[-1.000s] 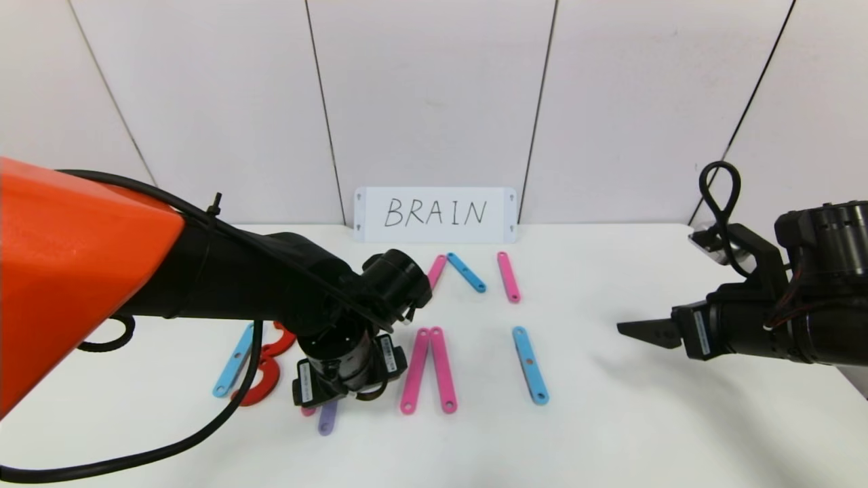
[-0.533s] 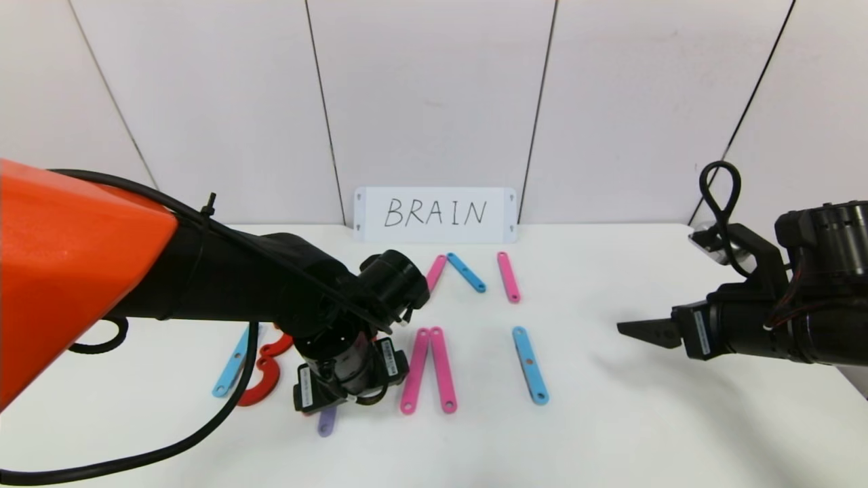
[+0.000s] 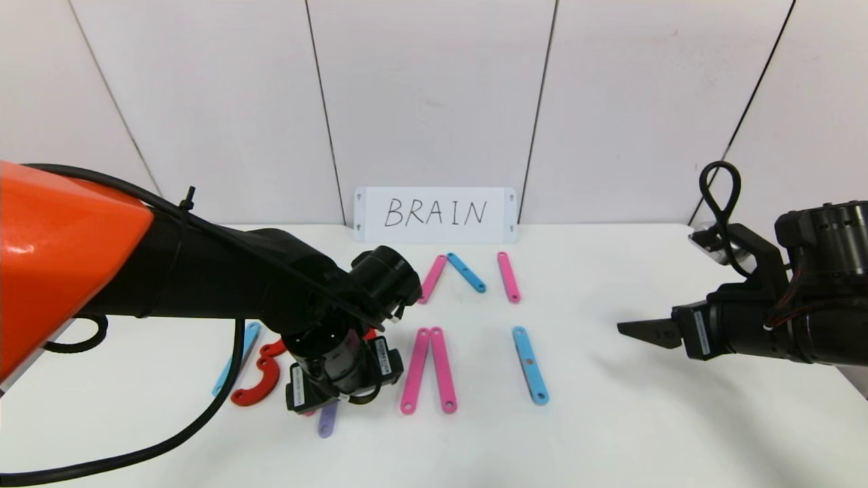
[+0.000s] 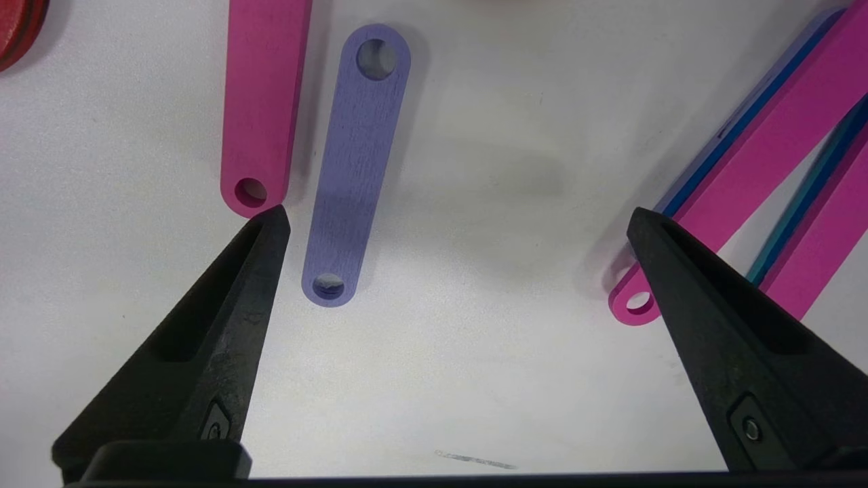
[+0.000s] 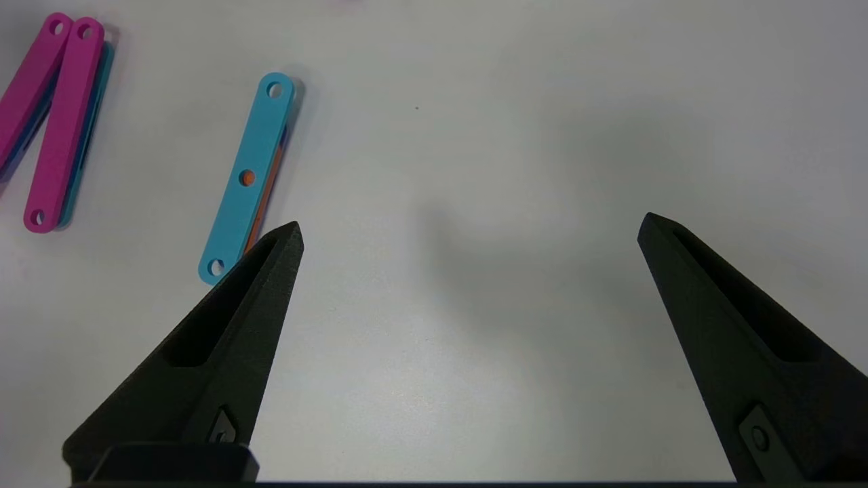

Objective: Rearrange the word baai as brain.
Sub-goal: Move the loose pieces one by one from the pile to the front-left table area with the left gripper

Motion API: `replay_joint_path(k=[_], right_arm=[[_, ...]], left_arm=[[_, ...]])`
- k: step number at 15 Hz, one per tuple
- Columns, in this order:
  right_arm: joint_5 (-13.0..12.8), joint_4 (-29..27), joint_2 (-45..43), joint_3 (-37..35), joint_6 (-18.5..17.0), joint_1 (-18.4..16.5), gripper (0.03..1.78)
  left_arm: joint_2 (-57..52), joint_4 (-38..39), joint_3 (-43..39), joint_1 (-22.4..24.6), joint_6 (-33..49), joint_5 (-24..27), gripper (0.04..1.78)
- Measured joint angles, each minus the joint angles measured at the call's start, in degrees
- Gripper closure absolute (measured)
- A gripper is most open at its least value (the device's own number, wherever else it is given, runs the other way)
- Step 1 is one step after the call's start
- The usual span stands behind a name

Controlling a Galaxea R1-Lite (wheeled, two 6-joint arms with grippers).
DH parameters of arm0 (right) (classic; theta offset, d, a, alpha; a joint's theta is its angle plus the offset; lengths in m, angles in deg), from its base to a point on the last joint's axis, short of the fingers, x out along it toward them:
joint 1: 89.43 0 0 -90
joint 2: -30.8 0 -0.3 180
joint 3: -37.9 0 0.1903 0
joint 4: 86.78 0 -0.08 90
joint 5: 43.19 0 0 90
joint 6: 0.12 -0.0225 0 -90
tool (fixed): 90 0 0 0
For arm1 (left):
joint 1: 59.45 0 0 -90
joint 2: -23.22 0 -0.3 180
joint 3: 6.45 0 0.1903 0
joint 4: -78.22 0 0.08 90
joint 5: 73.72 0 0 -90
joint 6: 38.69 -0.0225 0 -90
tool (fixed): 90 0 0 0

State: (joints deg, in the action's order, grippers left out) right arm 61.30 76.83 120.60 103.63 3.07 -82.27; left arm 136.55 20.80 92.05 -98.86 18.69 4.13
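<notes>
Nearest the robot, the left gripper [image 4: 454,224] hangs spread wide and empty over the short flat purple plastic bar [image 4: 354,166], which lies on the white table [image 3: 610,434] just beside a pink holed bar [image 4: 261,102] and in front of the red curved pieces [image 3: 258,379]. This looks like the building of the R; the next move calls for centring and closing on the purple bar. Farther back lie paired pink bars [image 3: 428,369], a blue bar [image 3: 529,364], three more bars and the handwritten BRAIN card [image 3: 435,214], while the right gripper [image 5: 468,230] hangs released and empty over bare table.
</notes>
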Motion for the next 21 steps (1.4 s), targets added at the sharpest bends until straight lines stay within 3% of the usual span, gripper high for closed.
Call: replay_joint_path(k=[21], right_arm=[[0.0, 0.0, 0.1, 0.0, 0.0, -0.1, 0.08]], left_arm=[[1.0, 1.0, 1.0, 0.1, 0.1, 5.0, 0.08]])
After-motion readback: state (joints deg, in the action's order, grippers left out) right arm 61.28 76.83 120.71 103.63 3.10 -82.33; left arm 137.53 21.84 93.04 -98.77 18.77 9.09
